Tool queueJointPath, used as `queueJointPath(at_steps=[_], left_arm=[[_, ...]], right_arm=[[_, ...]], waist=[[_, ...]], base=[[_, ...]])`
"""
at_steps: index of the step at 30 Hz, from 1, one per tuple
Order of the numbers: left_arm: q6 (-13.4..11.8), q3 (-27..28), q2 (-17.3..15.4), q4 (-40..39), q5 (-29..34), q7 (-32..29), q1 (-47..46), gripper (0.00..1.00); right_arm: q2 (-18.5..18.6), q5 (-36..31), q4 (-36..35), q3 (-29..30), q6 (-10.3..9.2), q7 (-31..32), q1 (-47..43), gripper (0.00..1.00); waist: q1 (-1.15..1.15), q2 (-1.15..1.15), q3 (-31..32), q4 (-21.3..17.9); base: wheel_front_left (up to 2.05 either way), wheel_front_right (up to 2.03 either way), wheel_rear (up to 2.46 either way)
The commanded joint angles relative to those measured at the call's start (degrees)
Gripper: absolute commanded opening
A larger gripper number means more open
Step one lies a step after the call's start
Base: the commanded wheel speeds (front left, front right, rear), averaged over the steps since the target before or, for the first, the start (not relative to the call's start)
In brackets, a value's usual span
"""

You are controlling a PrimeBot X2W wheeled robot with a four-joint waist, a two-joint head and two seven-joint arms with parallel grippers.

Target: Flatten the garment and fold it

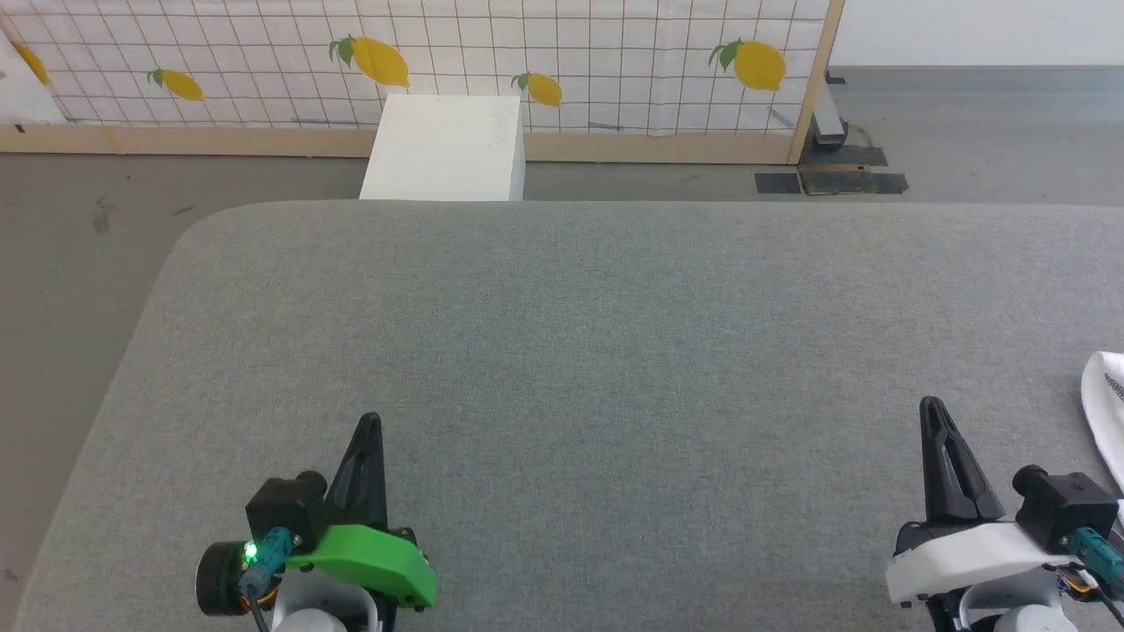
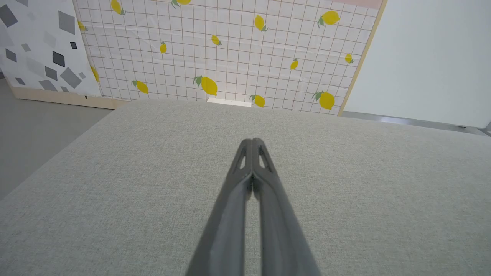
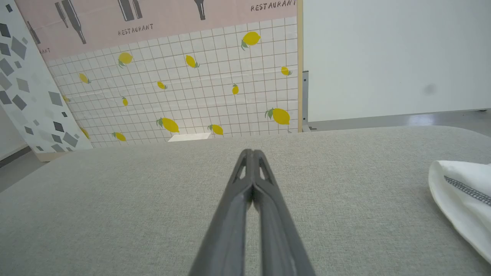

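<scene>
— Well, how do the grippers stand?
— Both are pinched tight, fingers pressed together at the tips, with nothing between them. The left gripper [image 1: 371, 426] is over the table's [image 1: 615, 307] near edge, left of its middle. The right gripper [image 1: 931, 411] is over the same edge, towards the table's right side.
— And the shirt [image 1: 1108, 412]?
— It lies on the table at its right edge, near the right gripper but not touching it. A white fold with a dark zigzag seam shows, and the rest runs out of view.
— Anything further out?
— A white box [image 1: 443, 149] stands just past the table's far edge. Behind that is a lemon-print screen [image 1: 615, 53].
</scene>
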State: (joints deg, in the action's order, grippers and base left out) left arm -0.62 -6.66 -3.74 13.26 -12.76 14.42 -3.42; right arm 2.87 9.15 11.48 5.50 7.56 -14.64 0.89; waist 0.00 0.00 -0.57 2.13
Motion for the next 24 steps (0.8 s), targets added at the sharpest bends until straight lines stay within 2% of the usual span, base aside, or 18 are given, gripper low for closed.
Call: queueJointPath(at_steps=[1,24], left_arm=[[0.01,0.11,0.01,-0.22,0.23,-0.25,0.06,0.00],[0.12,1.33,0.17,-2.66,2.57,-2.89,0.69,0.00]], right_arm=[[0.00,-0.16,-0.20,-0.09,0.00,0.25,-0.02,0.00],[0.00,-1.84,-2.31,-1.10,-0.02,2.94,-0.18,0.00]], waist=[[0.00,0.00,0.01,-0.03],[0.00,0.00,0.11,-0.42]], base=[[0.00,0.00,0.00],[0.00,0.00,0.00]])
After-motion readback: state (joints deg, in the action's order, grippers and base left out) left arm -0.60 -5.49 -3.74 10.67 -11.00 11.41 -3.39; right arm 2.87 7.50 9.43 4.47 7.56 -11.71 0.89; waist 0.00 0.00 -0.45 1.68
